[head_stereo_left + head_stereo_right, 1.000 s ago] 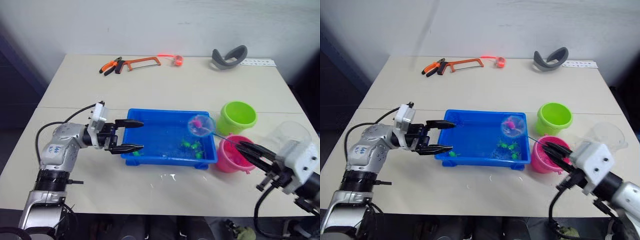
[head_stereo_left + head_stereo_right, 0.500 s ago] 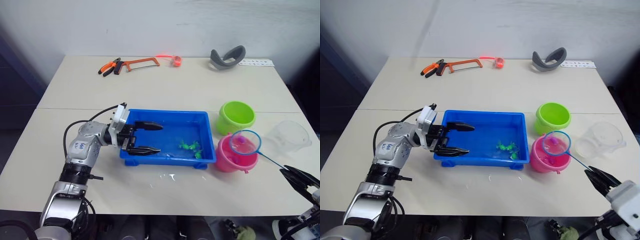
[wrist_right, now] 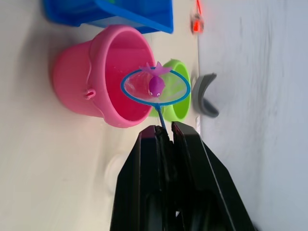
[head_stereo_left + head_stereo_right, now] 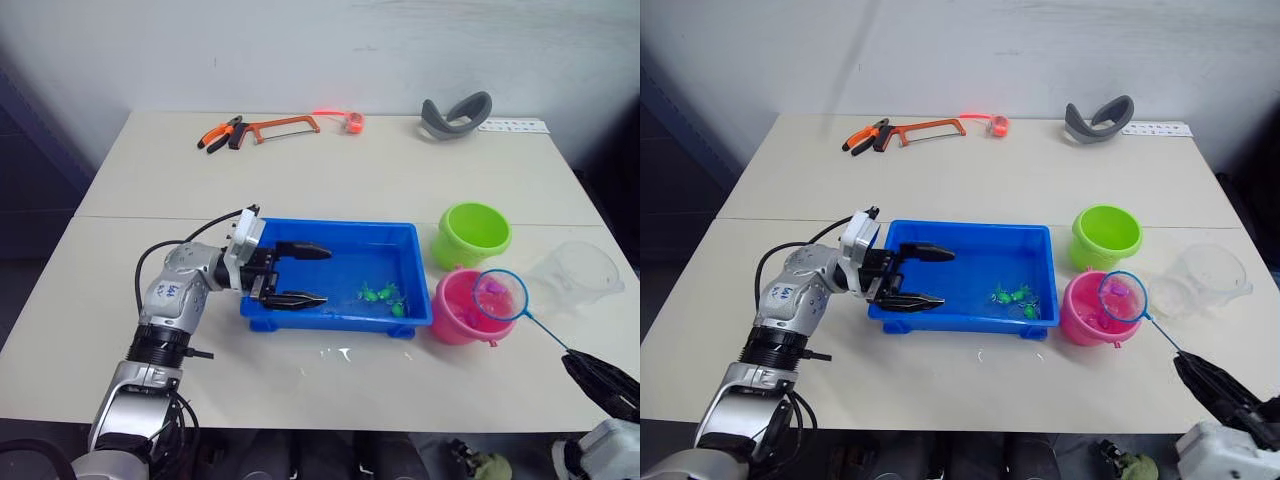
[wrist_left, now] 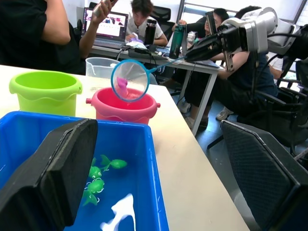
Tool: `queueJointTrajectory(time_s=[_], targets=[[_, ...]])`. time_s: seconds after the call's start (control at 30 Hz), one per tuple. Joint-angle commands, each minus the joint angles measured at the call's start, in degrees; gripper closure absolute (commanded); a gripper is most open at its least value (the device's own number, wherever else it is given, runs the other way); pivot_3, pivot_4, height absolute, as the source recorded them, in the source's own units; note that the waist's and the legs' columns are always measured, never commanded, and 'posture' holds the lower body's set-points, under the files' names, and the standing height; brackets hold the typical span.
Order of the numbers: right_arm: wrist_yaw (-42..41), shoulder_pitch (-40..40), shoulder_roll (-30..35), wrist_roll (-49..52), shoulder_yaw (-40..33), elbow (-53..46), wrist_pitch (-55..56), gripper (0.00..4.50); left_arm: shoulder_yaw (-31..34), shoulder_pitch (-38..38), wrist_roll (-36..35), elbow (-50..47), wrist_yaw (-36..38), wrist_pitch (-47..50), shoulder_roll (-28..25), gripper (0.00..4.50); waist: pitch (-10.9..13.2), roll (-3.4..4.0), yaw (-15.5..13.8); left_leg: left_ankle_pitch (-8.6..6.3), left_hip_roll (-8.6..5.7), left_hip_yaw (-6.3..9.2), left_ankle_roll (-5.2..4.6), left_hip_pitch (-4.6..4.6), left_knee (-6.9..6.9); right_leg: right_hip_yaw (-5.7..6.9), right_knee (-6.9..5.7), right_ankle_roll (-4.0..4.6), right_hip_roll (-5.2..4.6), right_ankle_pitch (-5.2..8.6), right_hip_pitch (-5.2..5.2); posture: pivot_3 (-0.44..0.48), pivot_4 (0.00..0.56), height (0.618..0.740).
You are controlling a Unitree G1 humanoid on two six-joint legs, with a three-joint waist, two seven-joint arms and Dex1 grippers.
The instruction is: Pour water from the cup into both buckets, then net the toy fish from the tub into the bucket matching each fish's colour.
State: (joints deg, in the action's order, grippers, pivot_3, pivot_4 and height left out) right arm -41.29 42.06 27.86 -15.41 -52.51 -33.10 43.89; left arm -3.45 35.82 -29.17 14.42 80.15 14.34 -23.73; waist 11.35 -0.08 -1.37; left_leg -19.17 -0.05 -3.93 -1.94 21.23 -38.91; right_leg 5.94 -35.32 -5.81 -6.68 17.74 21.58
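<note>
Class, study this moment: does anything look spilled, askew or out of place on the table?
Yes. Small wet patches glisten on the table just in front of the tub, which looks like spilled water. The buckets and the cup stand upright.

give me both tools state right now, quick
Left tool: open, holding nothing, poised at the tub's left end.
Right tool: shut on the net handle, pink fish in the hoop.
</note>
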Motion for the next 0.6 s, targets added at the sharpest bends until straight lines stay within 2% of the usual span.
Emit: queueJointTrajectory(time_s=[0.03, 0.3, 0.4, 0.47, 0.53, 0.6], targets=[[3.9, -0.7, 2.1, -6.7, -2.3, 1.4, 7.2, 4.50, 0.4, 1.5, -0.3, -1.1, -0.2, 0.2, 0.1, 0.05, 0.0, 0.00, 0.0, 0.00, 0.00, 0.00, 0.00, 0.00, 0.00, 0.00, 0.00, 0.00, 0.00, 0.00, 0.00, 0.000, 0.150, 0.740], [13.6, -5.5, 5.7, -18.4, -7.2, 5.8, 13.4, 4.50, 0.9, 1.6, -0.6, -1.9, -1.1, 1.0, 0.0, 0.05, 0.0, 0.00, 0.0, 0.02, -0.01, 0.00, 0.02, 0.01, -0.04, 0.01, -0.09, 0.01, 0.05, 0.01, -0.02, 0.000, 0.150, 0.740], [16.5, -5.8, 7.6, -18.6, -8.3, 8.9, 13.8, 4.50, 1.2, 1.6, -0.8, -2.0, -1.6, 1.1, 0.1, 0.05, 0.0, 0.00, 0.0, 0.03, -0.02, 0.00, 0.01, 0.01, -0.05, 0.00, -0.08, 0.01, 0.04, 0.01, -0.02, 0.000, 0.150, 0.740], [16.7, -5.2, 8.7, -12.8, -7.2, 10.4, 11.2, 4.50, 1.5, 1.6, -0.9, -2.1, -2.0, 1.3, 0.1, 0.05, 0.0, 0.00, 0.1, 0.03, -0.02, 0.01, 0.00, 0.01, -0.05, 0.00, -0.07, 0.01, 0.04, 0.01, -0.03, 0.000, 0.150, 0.740], [13.6, -3.0, 10.4, -1.4, -3.3, 9.5, 4.6, 4.50, 1.9, 1.4, -1.2, -2.2, -2.5, 1.6, 0.0, 0.05, 0.0, 0.01, 0.1, 0.04, 0.00, 0.01, 0.00, 0.00, -0.05, 0.00, -0.07, 0.01, 0.03, 0.01, -0.03, 0.000, 0.150, 0.740], [9.2, 0.5, 12.0, 13.9, 2.1, 4.4, -6.9, 4.50, 2.6, 1.1, -1.5, -2.3, -3.2, 1.9, -0.2, 0.05, 0.0, 0.01, 0.2, 0.04, 0.05, 0.02, -0.01, 0.00, -0.07, 0.00, -0.09, 0.02, -0.01, 0.01, -0.07, 0.000, 0.150, 0.740]])
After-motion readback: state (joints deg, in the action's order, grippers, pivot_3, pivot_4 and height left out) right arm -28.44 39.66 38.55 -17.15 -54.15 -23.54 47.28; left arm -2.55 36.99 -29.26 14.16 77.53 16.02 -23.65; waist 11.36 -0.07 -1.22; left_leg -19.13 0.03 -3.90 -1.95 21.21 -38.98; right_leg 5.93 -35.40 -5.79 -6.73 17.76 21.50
